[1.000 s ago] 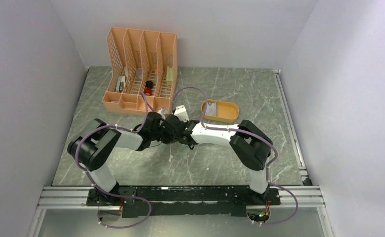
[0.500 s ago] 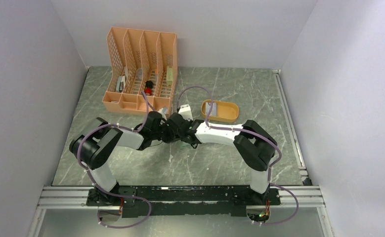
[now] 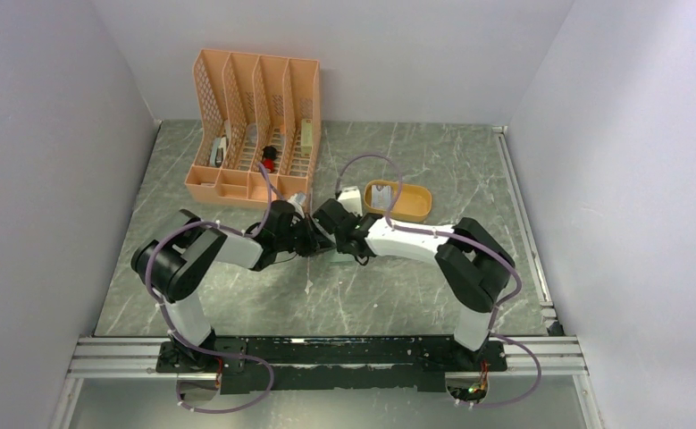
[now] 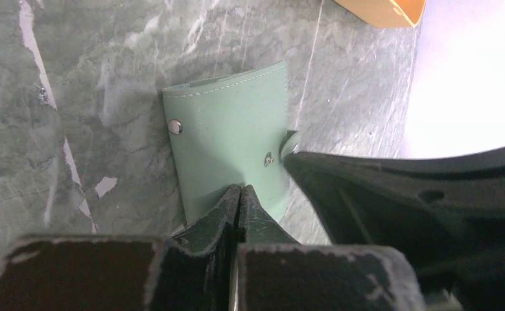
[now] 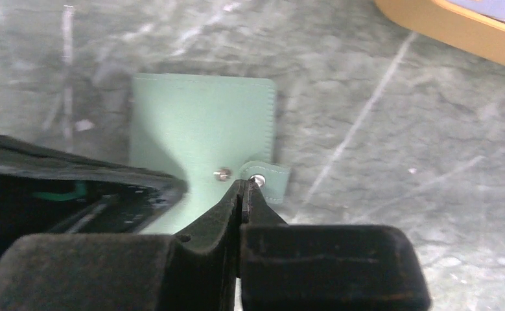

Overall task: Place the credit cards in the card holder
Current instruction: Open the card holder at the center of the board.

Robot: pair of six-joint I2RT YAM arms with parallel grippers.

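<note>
The sage-green card holder (image 4: pixel 227 129) lies folded shut and flat on the marble table, also in the right wrist view (image 5: pixel 198 123). Its snap tab (image 5: pixel 272 175) is unsnapped and sticks out at the side. My left gripper (image 4: pixel 240 189) is shut, with its tips resting on the holder's near edge. My right gripper (image 5: pixel 244 184) is shut with its tips at the tab's snap, seemingly pinching it. In the top view both grippers (image 3: pixel 319 237) meet mid-table and hide the holder. A pale flat card (image 3: pixel 381 190) lies in the yellow tray.
The mustard-yellow oval tray (image 3: pixel 413 214) stands just right of and behind the grippers, and shows in the wrist views (image 5: pixel 444 29). The peach lattice organizer (image 3: pixel 259 116) with small items stands at the back left. Walls close in both sides.
My right arm's wrist has moved a little to the right, and its elbow has shifted slightly right. My left arm has barely moved.
</note>
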